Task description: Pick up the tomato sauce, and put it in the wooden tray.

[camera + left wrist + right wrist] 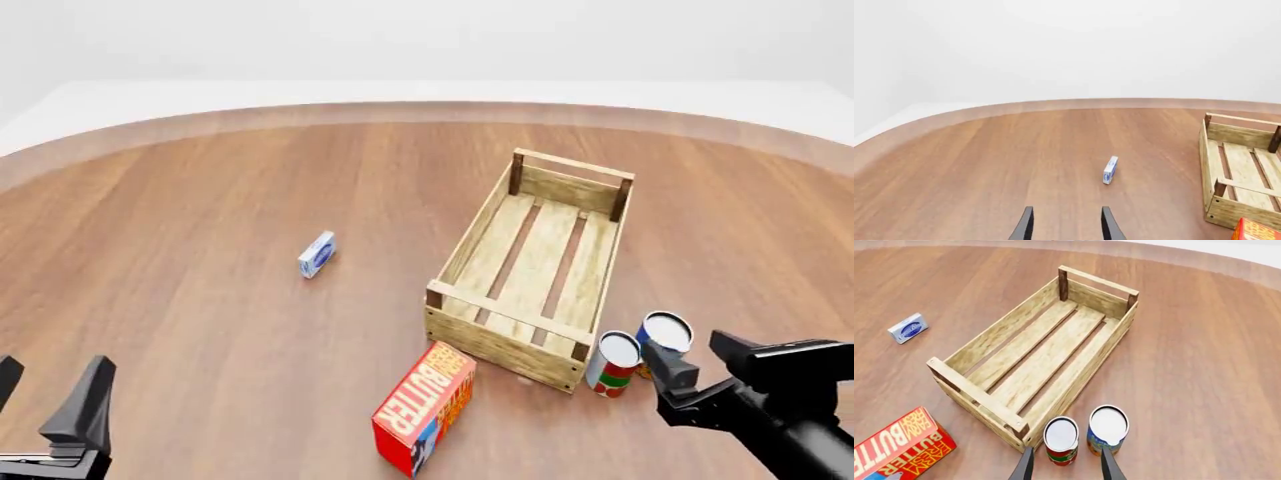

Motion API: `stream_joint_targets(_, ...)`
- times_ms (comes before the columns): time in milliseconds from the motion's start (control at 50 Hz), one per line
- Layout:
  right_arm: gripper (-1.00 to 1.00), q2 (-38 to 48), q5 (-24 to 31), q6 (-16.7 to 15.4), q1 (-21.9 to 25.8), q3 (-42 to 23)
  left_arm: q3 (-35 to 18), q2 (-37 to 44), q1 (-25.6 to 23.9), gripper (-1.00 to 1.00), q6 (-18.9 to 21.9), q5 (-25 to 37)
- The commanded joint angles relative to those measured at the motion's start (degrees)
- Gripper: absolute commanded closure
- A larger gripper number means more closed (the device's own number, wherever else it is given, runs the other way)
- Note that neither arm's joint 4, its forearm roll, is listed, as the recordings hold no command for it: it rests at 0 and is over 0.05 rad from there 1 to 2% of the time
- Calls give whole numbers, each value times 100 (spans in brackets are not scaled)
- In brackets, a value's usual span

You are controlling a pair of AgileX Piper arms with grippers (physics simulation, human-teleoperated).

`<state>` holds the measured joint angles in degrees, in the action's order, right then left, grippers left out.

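Note:
The tomato sauce [615, 364] is a small can with a silver top and a red, white and green label. It stands upright just outside the near right corner of the wooden tray [463, 248]. My right gripper [705, 366] is open, nearer to me than the can and not touching it. In the right wrist view the tomato sauce [1062, 439] shows ahead of the gap of the right gripper [1066, 456], beside the wooden tray [996, 333]. My left gripper [47, 396] is open and empty at the near left. In its own wrist view the left gripper [1067, 216] is also open.
A blue-and-yellow can [663, 335] stands right next to the tomato sauce, on its right. A red-orange butter box [424, 408] lies in front of the tray. A small blue-and-white box [316, 254] rests left of the tray. The tray holds nothing.

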<state>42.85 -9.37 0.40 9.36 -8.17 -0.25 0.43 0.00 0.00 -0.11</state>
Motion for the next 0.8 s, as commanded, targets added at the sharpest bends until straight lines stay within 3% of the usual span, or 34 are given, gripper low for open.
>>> stream_joint_targets(20, -100, 353, -277, -13, -3, 33, 0, 0, 0, -100, 0, 0)
stream_joint_targets(360, -100, 1019, -920, 66, 46, 155, 0, 0, 0, -100, 0, 0)
stream_joint_targets(800, -100, 1482, -1301, 101, 17, 205, 0, 0, 0, -100, 0, 0)
